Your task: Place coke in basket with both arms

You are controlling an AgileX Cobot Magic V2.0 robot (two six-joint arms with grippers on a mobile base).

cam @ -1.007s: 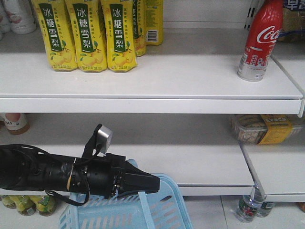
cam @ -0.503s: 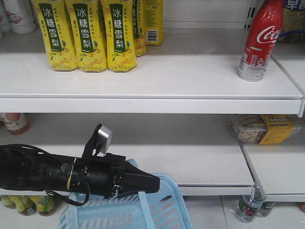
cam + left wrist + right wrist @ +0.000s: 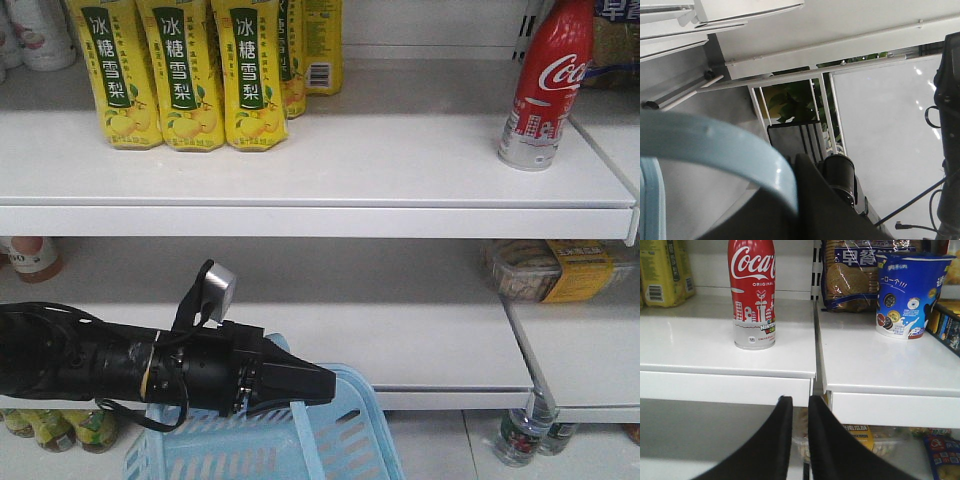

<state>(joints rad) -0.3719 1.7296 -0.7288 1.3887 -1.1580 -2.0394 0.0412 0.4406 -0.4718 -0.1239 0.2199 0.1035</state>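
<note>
Standing upright on the shelf (image 3: 330, 170), the red, silver-based coke (image 3: 751, 292) sits above and left of the nearly closed, empty right gripper (image 3: 796, 407); the left gripper (image 3: 325, 383) clasps the basket (image 3: 360, 440) handle.

The coke (image 3: 751, 292) reads "Coca-Cola ORIGINAL". The yellow bottles (image 3: 180, 75) on the upper shelf's left read "冰糖雪梨". Right of the coke, a biscuit bag (image 3: 850, 271) reads "早餐".

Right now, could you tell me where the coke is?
The coke stands upright at the upper shelf's right end in the front view, far from the yellow bottles.
</note>
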